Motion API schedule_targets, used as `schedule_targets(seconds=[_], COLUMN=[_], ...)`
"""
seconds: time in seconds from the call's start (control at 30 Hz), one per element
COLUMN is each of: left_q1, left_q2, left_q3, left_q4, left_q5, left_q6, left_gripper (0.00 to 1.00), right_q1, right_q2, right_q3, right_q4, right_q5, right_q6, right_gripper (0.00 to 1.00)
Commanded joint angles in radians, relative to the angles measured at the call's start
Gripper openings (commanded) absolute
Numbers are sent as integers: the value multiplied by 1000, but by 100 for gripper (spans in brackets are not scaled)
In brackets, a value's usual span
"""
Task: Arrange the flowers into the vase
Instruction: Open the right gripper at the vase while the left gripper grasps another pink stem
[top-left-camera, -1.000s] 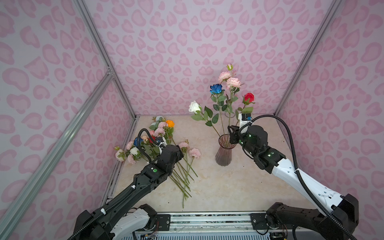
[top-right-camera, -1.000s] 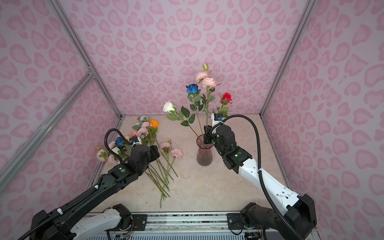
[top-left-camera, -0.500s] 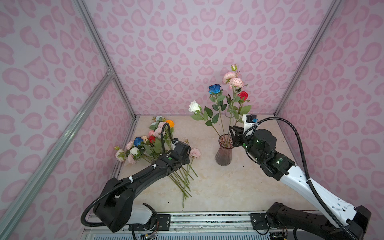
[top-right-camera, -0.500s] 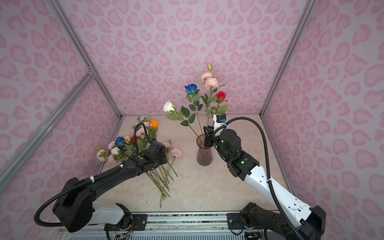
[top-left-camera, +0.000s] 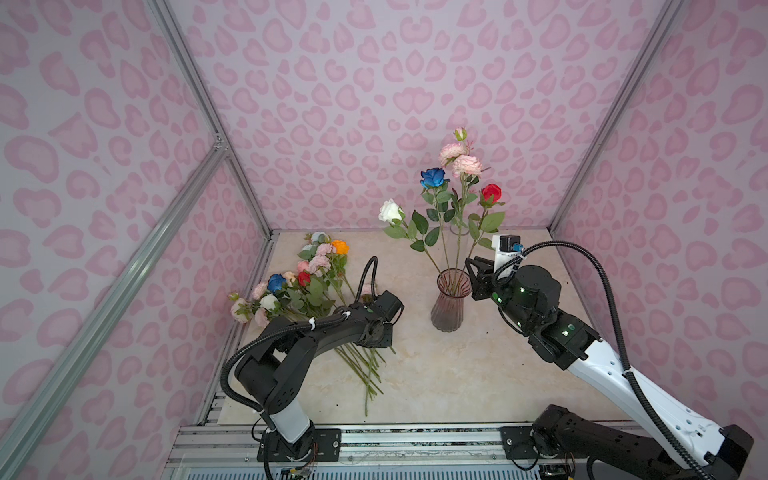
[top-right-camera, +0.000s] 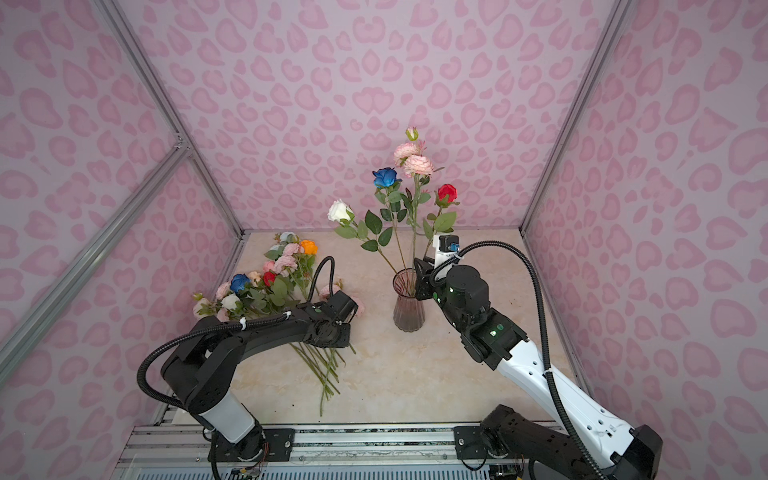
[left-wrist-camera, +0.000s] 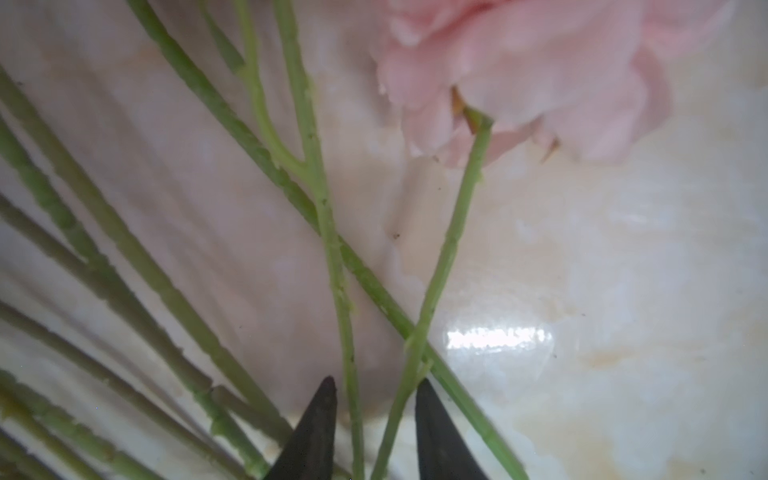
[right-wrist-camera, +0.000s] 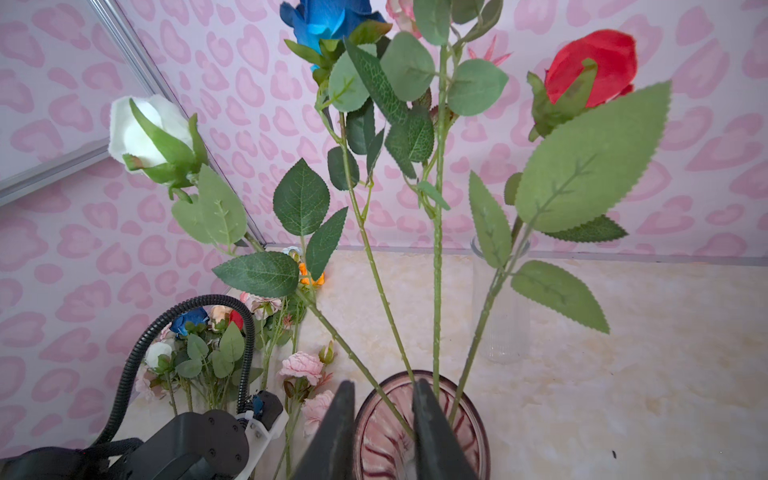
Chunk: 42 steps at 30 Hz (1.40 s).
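The left jaws stand narrowly apart, astride two green stems (left-wrist-camera: 332, 249) of the flowers (top-left-camera: 307, 286) lying heaped on the desk (top-left-camera: 457, 374), left of centre in both top views. The right jaws, slightly spread and pinching nothing, hover just beside the vase (top-left-camera: 446, 311) rim at centre, where white, blue, pink and red blooms stand.

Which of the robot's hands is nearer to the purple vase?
Right. The right hand sits at the rim of the vase. The left hand is down among the loose flowers lying on the table, apart from the vase.
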Motion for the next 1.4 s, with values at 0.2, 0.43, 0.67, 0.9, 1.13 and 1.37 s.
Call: schedule_targets(seconds=[0.2, 0.43, 0.67, 0.9, 1.13, 1.37], left_q1=[0, 2, 49, 116, 117, 117], left_q2=[-23, -182, -442, -810, -1052, -950], left_q3=[63, 89, 89, 14, -35, 115], left_q4=[-37, -107, -139, 8, 387, 498], left_q5=[-18, -23, -66, -166, -119, 125], left_q6=[45, 24, 16, 94, 334, 424], left_gripper=[16, 9, 9, 10, 8, 3], right_q1=[2, 5, 15, 55, 154, 294], right_q2=[-14, -19, -28, -32, 19, 136], right_q3=[11, 24, 40, 68, 151, 289], right_q4=[-4, -3, -8, -8, 14, 14], right_q5=[12, 8, 2, -23, -93, -156], right_q6=[-10, -10, -11, -22, -86, -152], right_gripper=[26, 26, 26, 29, 31, 45])
